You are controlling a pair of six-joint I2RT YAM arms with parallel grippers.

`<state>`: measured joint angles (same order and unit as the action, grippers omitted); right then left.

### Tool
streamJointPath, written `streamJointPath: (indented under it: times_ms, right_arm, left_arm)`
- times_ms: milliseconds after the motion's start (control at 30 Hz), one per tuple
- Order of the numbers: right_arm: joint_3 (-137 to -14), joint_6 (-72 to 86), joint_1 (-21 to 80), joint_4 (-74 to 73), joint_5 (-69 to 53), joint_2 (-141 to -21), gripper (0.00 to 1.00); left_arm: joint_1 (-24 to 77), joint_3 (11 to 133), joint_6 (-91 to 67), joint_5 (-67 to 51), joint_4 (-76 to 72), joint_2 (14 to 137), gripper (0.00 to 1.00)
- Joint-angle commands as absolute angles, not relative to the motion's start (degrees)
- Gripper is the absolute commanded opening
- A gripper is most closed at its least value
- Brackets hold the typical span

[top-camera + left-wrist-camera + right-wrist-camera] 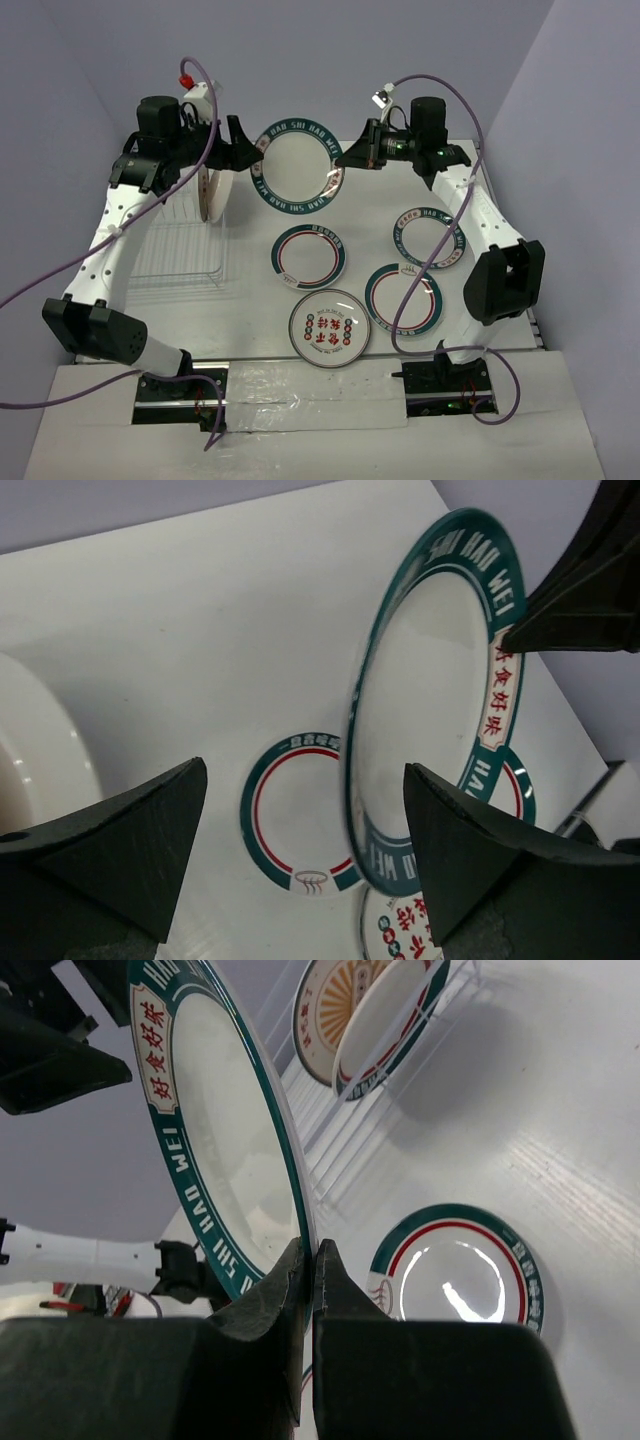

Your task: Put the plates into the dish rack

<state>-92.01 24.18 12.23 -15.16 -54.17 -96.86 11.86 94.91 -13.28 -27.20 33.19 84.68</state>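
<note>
Holding large round white plate with dark green lettered rim [297,163] upright in mid-air at 12 o'clock, right fingers [262,1305] clamped on its edge, left fingers [125,825] apart astride opposite edge, silver wire dish rack [180,245] at 9 o'clock, two standing plates [210,192] inside, four flat plates [310,255] on white bench [250,320].

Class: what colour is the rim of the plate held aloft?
The plate has a dark green, white-lettered rim; top external view.

Seven plates [297,172], one dish rack [175,250], two robot arms [118,232].
</note>
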Motion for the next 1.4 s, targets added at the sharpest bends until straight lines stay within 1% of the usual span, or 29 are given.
streamJointPath:
  times_ms: [0,33,100,133,233,300,333,400,500,533,567,600,633,700,733,767,800,867,900,933,967,1000,1100,1133,1200,1233,1367]
  right_arm:
    - [-90.4,21.4,12.4,-16.6,-56.7,-92.1,0.0]
    - [-90.4,21.3,12.6,-17.0,-57.0,-91.8,0.0]
    - [-90.0,20.9,13.1,-17.5,-57.7,-91.0,0.0]
    - [-89.7,20.9,13.3,-17.4,-58.0,-90.6,0.0]
    - [-88.3,21.7,14.0,-16.1,-59.1,-89.7,0.0]
    - [-88.0,22.4,14.6,-15.4,-59.4,-89.2,0.0]
    - [-88.0,22.4,14.9,-15.4,-59.4,-89.2,0.0]
    - [-88.3,22.1,15.7,-16.0,-59.2,-89.0,0.0]
    - [-88.8,21.7,16.6,-16.4,-58.7,-88.8,0.0]
    - [-88.9,21.8,16.9,-16.4,-58.5,-88.7,0.0]
    - [-89.0,22.1,17.0,-16.4,-58.3,-88.8,0.0]
    - [-89.3,22.3,17.1,-17.1,-58.0,-89.1,0.06]
    - [-89.9,22.4,17.1,-17.5,-58.2,-89.3,0.35]
    - [-90.3,22.9,17.1,-18.4,-58.0,-89.7,0.65]
    - [-90.2,22.9,17.1,-18.5,-56.9,-89.6,0.86]
    - [-90.1,23.0,17.1,-18.5,-56.2,-89.5,0.96]
    - [-89.9,22.9,17.1,-18.7,-55.6,-89.2,1.0]
    - [-90.3,22.2,17.0,-19.1,-54.7,-89.1,1.0]
    - [-90.3,22.1,17.0,-19.5,-54.5,-89.2,1.0]
    - [-90.5,21.8,17.1,-19.6,-54.3,-89.3,1.0]
    - [-90.5,21.7,17.1,-19.7,-54.1,-89.4,1.0]
    - [-90.6,21.8,17.0,-19.9,-54.1,-89.7,1.0]
    - [-90.7,21.7,16.9,-20.0,-54.0,-90.3,1.0]
    - [-90.7,21.7,17.0,-20.0,-54.0,-90.4,1.0]
    - [-90.7,21.7,17.0,-20.0,-53.8,-90.6,1.0]
    - [-90.8,21.7,17.0,-20.0,-53.7,-90.7,1.0]
    - [-91.0,21.4,17.0,-20.6,-52.9,-91.1,1.0]
  left_arm:
    - [13.7,94.4,-13.5,-31.3,31.1,84.5,0.89]
    - [13.8,93.9,-13.8,-31.7,30.8,84.5,0.85]
    - [14.1,92.4,-14.7,-32.6,30.0,84.3,0.81]
    - [14.2,91.9,-15.0,-33.0,29.2,84.0,0.76]
    - [14.2,90.5,-16.0,-34.5,28.2,84.0,0.68]
    - [14.3,90.0,-16.6,-35.5,28.1,84.3,0.64]
    - [14.2,89.7,-16.8,-36.1,28.1,84.4,0.58]
    - [14.2,89.3,-17.2,-36.5,28.0,84.5,0.52]
    - [14.2,88.6,-17.5,-38.0,27.8,84.3,0.32]
    - [14.2,88.5,-17.6,-38.4,27.9,84.0,0.11]
    - [14.2,89.6,-16.7,-39.0,29.5,84.0,0.01]
    - [14.2,90.6,-15.9,-38.2,30.7,83.9,0.0]
    - [14.1,91.6,-15.6,-36.6,31.6,83.3,0.0]
    - [12.1,93.8,-14.9,-31.7,32.6,82.0,0.0]
    - [11.2,94.6,-14.9,-29.4,32.9,80.6,0.0]
    - [9.2,95.4,-14.7,-26.8,33.2,79.9,0.0]
    - [8.4,97.1,-14.5,-20.7,34.1,79.3,0.0]
    - [5.7,99.3,-13.5,-13.0,35.0,77.4,0.0]
    - [5.3,99.8,-12.7,-4.9,35.5,76.9,0.0]
    - [4.6,100.4,-12.0,-0.8,35.9,75.8,0.0]
    - [4.2,100.5,-10.9,2.9,35.8,75.2,0.0]
    - [4.0,100.5,-10.1,9.4,35.4,74.5,0.0]
    - [3.9,100.5,-7.1,19.7,33.6,73.4,0.0]
    - [3.9,100.1,-4.2,25.9,31.6,73.4,0.0]
    - [3.9,98.4,-1.2,31.7,29.1,74.6,0.0]
    - [3.9,97.0,2.9,36.0,26.7,75.1,0.0]
    - [3.9,92.7,7.0,39.4,22.0,76.7,0.0]
